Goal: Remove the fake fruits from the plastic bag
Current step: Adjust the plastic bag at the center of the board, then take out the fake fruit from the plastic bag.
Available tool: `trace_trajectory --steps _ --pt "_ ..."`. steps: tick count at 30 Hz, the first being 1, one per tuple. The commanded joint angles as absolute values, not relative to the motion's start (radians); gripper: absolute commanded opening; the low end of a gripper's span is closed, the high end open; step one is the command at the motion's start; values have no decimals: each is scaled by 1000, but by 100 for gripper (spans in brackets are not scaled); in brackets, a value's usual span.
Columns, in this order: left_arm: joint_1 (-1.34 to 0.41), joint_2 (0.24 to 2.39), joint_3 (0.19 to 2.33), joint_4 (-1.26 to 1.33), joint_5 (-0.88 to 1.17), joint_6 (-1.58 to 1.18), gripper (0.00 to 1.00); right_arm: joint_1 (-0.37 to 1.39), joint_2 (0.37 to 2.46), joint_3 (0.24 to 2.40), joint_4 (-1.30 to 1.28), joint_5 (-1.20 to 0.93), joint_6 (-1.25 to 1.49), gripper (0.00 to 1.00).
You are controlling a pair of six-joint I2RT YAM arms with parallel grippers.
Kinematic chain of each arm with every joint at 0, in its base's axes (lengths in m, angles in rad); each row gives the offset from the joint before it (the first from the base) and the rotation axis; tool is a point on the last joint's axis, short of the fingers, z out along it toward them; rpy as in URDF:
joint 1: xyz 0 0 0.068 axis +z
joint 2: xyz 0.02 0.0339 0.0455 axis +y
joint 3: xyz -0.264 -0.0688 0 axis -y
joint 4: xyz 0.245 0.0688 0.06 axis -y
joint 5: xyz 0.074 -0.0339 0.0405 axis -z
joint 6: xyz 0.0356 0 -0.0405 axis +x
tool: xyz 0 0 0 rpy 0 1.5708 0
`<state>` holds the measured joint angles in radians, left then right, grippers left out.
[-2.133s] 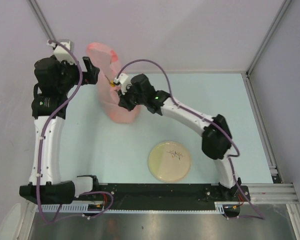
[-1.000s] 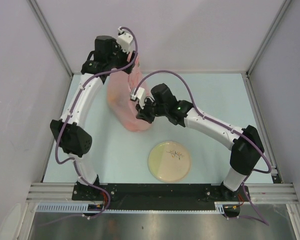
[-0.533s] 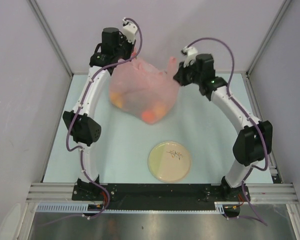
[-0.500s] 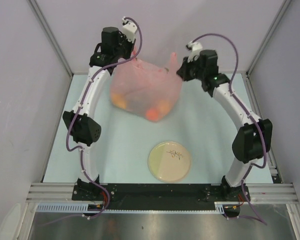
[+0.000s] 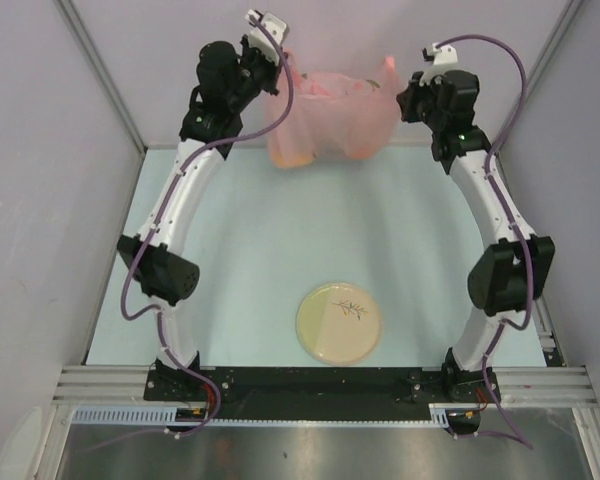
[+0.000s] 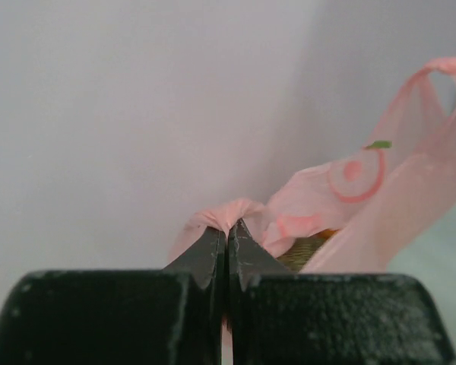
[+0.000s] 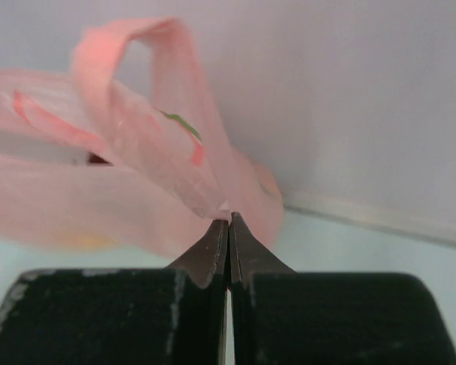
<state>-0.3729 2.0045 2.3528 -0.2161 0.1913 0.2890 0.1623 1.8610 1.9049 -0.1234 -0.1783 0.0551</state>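
Observation:
The pink plastic bag hangs stretched between my two grippers near the back wall. My left gripper is shut on the bag's left top edge, and pink film bunches at its tips. My right gripper is shut on the bag's right edge by a handle loop. The fake fruits are inside the bag. They show as an orange-yellow tint low on its left side. A patch of netted melon shows through the bag's mouth. The bag fills the right of the left wrist view, and the bag is blurred in the right wrist view.
A round cream plate with a small dark sprig mark lies on the pale table toward the front. Grey walls and metal frame posts close in the back and sides. Both arms reach up along the table's sides.
Both arms have swung toward the back wall and carried the bag up off the middle of the table. It is now spread wider between the two grippers.

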Motion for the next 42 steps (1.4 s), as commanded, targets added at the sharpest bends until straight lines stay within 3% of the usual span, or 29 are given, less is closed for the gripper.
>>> trace_trajectory --steps 1,6,10,11,15,22,26,32,35,42 --pt "-437 1754 2058 -182 316 267 0 150 1591 1654 -109 -135 -55 0" --pt "-462 1451 1474 -127 318 152 0 150 1385 1196 -188 -146 -133 0" --pt "-491 1269 1189 -141 325 81 0 149 1219 951 -204 -126 -153 0" --pt "-498 1243 1143 -149 346 78 0 149 1197 921 -230 -132 -158 4" --pt "-525 1163 1019 -186 376 51 0 147 1086 919 -333 -218 -120 46" --pt "-529 1141 1042 -169 380 8 0 245 957 1093 -485 -358 -97 63" --pt "-529 1155 1084 -172 370 -32 0 267 1003 1152 -491 -377 -127 61" --pt "-529 1183 1124 -150 371 -84 2 440 1159 1178 -361 -361 -201 38" --pt "-528 1184 1135 -159 359 -91 2 543 1259 1184 -295 -301 -264 21" --pt "-523 1186 1138 -186 331 -69 2 612 1465 1235 -78 -137 -232 5"
